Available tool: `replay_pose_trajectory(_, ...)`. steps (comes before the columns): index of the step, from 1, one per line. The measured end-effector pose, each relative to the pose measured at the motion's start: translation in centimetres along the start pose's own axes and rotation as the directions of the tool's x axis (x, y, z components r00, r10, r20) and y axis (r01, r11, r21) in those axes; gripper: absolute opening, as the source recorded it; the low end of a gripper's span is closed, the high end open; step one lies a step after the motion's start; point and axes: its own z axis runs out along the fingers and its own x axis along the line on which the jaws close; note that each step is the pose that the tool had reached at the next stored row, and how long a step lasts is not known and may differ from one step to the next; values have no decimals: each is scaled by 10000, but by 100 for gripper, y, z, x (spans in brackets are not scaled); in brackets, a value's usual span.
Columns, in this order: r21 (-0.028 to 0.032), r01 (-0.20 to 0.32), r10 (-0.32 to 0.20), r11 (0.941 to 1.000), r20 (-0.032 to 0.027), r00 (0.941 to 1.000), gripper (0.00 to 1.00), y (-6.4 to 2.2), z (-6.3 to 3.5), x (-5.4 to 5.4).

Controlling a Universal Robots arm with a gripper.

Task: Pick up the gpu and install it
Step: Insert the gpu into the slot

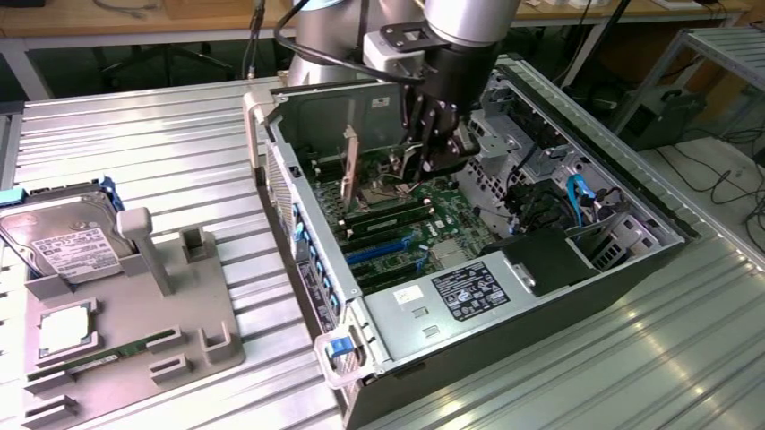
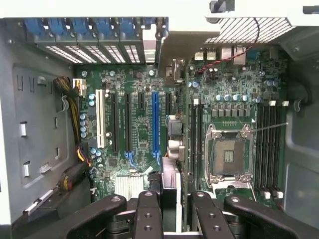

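Deep inside the open computer case (image 1: pixel 395 309), the gripper's (image 1: pixel 428 163) jaws are clamped on the gpu (image 2: pixel 169 181) — held on edge above the motherboard (image 2: pixel 134 134). Its pale bracket (image 1: pixel 350 170) faces the case's slotted wall.

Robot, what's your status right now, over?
Status: gripper shut on gpu. gpu on edge inside open case, over motherboard; seated or not, unclear. slots look bare, nothing blocking.
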Motion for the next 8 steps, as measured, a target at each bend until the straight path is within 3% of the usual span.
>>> replay_pose_trajectory(5, 0, 0, 0, 10000, -1, 10000, 28, 11, 80, 2)
replay_pose_trajectory(8, -1, 0, 0, 10000, -4, 10000, 28, 11, 80, 2)
